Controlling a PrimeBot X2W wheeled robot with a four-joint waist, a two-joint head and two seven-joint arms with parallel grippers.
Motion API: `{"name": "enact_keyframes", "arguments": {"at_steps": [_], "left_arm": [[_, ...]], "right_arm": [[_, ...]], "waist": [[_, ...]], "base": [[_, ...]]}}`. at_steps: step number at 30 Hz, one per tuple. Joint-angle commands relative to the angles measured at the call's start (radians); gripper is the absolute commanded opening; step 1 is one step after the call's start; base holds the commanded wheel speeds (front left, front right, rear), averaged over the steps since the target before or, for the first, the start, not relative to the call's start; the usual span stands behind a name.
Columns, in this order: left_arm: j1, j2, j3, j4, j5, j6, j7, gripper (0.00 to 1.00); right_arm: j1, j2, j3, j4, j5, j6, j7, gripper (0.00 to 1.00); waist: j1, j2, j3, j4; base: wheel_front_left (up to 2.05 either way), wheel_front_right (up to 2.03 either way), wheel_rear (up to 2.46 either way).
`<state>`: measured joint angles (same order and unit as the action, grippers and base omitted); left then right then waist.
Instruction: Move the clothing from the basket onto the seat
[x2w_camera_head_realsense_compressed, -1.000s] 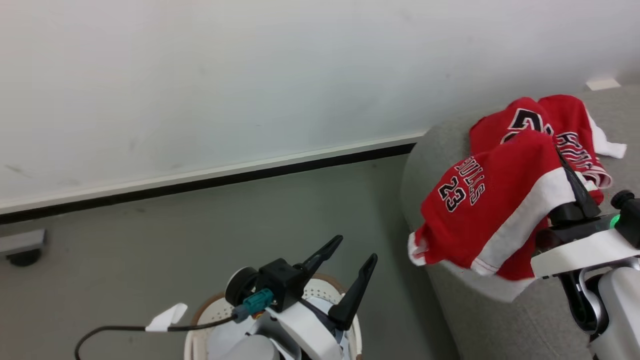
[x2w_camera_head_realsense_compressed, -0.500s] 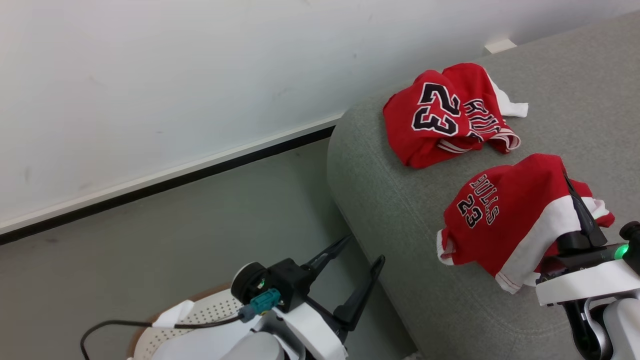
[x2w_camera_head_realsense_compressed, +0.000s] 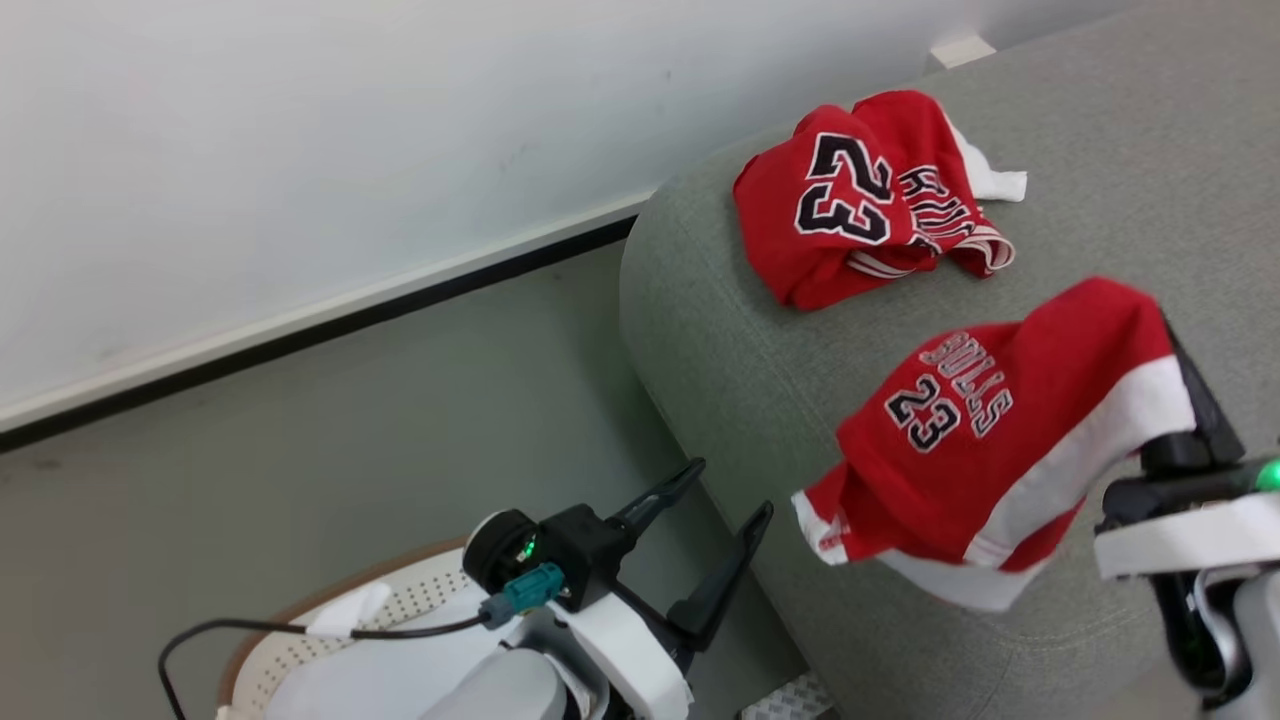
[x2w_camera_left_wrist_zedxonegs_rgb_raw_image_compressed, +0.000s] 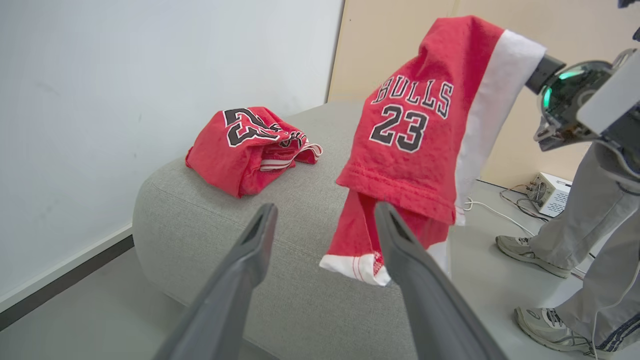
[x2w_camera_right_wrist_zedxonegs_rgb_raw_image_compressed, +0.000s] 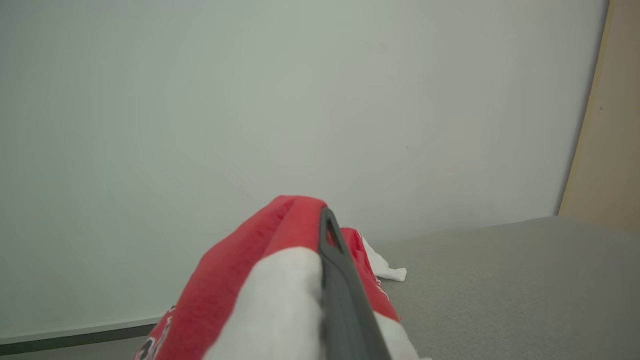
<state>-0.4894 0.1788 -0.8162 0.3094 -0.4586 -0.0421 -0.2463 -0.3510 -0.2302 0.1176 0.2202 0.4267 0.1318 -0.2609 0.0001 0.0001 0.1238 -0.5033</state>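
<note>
My right pincer (x2w_camera_head_realsense_compressed: 1178, 352) is pressed together on the white band of the red shorts (x2w_camera_head_realsense_compressed: 960, 440), at the right of the head frame. The shorts hang from it above the near part of the grey seat (x2w_camera_head_realsense_compressed: 720, 330), and their lower hem comes down at the seat's front edge. I cannot tell if the hem touches the fabric. In the right wrist frame one dark finger (x2w_camera_right_wrist_zedxonegs_rgb_raw_image_compressed: 332, 250) lies against the red and white cloth.

The red jersey (x2w_camera_head_realsense_compressed: 850, 210) lies crumpled on the seat in the upper right of the head frame, apart from the shorts.

My left pincer (x2w_camera_head_realsense_compressed: 730, 488) is spread wide and holds nothing, in the lower middle, just beside the seat's corner. Below it, at the lower left, is the white basket (x2w_camera_head_realsense_compressed: 420, 595).

In the left wrist frame a person's foot (x2w_camera_left_wrist_zedxonegs_rgb_raw_image_compressed: 530, 247) stands on the floor at the right.
</note>
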Motion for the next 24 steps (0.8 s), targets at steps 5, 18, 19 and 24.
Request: {"name": "enact_keyframes", "arguments": {"at_steps": [5, 18, 19, 24], "left_arm": [[-0.033, 0.039, 0.008, -0.021, 0.012, 0.004, 0.024, 1.0], [-0.115, 0.128, 0.027, -0.123, 0.037, 0.005, 0.091, 1.0], [-0.123, 0.133, 0.029, -0.13, 0.039, 0.006, 0.093, 1.0], [-0.146, 0.148, 0.039, -0.155, 0.046, 0.009, 0.098, 1.0]], "right_arm": [[-0.137, -0.053, -0.026, -0.014, 0.039, -0.002, 0.056, 0.0], [-0.533, -0.281, -0.147, 0.204, 0.04, -0.002, 0.154, 0.0], [-0.551, -0.291, -0.151, 0.238, 0.028, -0.002, 0.157, 0.0], [-0.621, -0.31, -0.159, 0.432, -0.049, -0.002, 0.197, 0.0]], "waist": [[-0.0001, -0.0001, 0.084, 0.035], [-0.0001, -0.0001, 0.355, 0.174], [-0.0001, -0.0001, 0.372, 0.186], [-0.0001, -0.0001, 0.438, 0.234]], "base": [[0.0, 0.0, 0.0], [0.0, 0.0, 0.0], [0.0, 0.0, 0.0], [0.0, 0.0, 0.0]]}}
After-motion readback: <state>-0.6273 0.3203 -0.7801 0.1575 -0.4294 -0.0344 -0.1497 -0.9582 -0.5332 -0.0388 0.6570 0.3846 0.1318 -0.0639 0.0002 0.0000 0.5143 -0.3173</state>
